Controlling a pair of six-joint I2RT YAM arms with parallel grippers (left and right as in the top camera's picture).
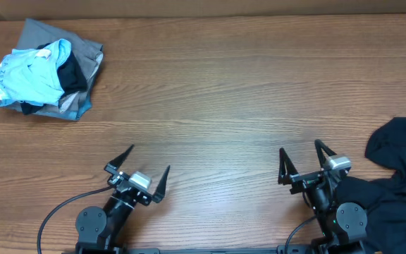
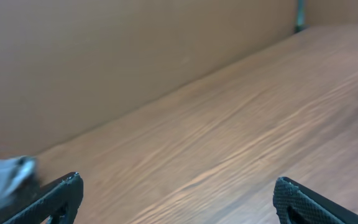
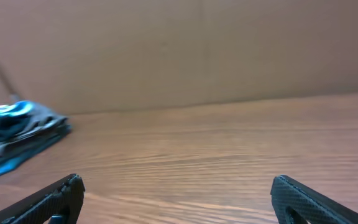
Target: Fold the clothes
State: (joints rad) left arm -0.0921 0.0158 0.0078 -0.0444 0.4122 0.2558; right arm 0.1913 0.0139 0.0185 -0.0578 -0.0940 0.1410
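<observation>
Shirt first: the large plain black soft-fabric short-sleeve shirt lies crumpled in a heap at the near-right corner of the brown wood-grain counter, running off the right edge of the overhead view. Sleeves & collar can't be made out in the bunching. Its lower folds sit against the base of the right arm. Its upper lobe is just right of the right claw, apart from it. That right claw has its fingers spread as wide as they go, nothing btw them, tips toward the far edge. The arm's own wrist & body sit btw it and the lower part of the shirt. Same for the left claw: fully spread, holding nothing, turned at a slant, well apart from the shirt w/ the right arm btw the two. At the far-left corner sits a rumpled pile of other clothes, well apart from both claws: a light-blue garment on top, grey garments under & behind, a dark piece tucked in the middle. The right wrist view shows that pile low at left, w/ a plain brown wall rising behind the counter's far edge. The left wrist view gives wood grain, the same wall and a blurred pale-grey shape at lower left, too soft to tell what. A thin black cable loops from the left arm base at the near edge.
</observation>
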